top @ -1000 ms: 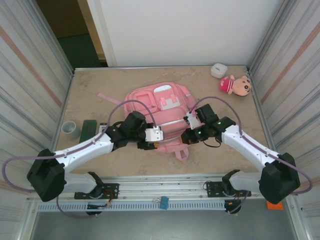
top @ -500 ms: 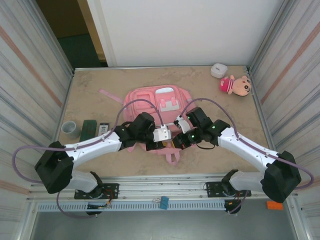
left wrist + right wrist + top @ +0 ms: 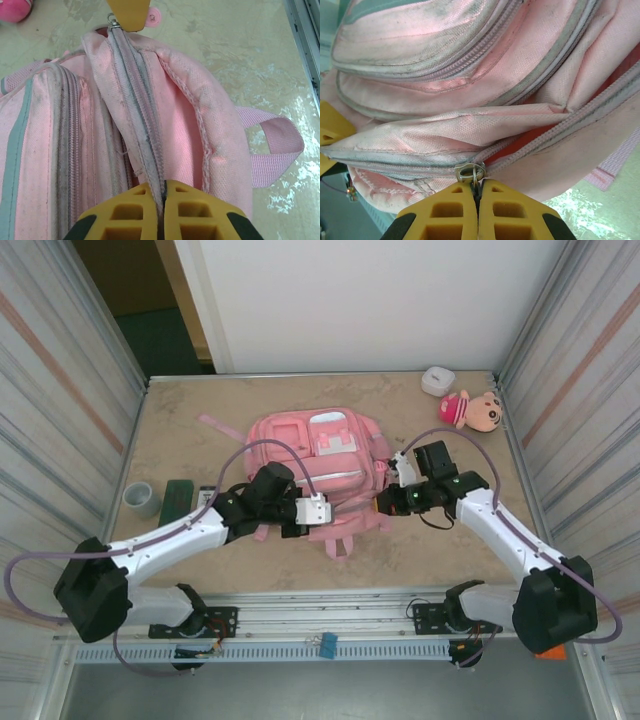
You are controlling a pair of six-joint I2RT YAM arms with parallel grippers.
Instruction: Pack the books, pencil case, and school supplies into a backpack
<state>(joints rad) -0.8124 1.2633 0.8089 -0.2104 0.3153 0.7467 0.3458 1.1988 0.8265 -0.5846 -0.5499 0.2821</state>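
Progress: late, I judge supplies packed | left gripper [image 3: 161, 192] clamped on backpack [image 3: 325, 445] zip seam [image 3: 148, 145] | right gripper [image 3: 476, 192] pinching zipper pull [image 3: 470, 173] | main zip part-open

You have the top view looking steeply down from above and behind the arm bases over the whole table [image 3: 180, 430], and two wrist views pressed close over their yellow fingers [image 3: 175, 194], all three sharing the pink backpack [image 3: 320, 450].
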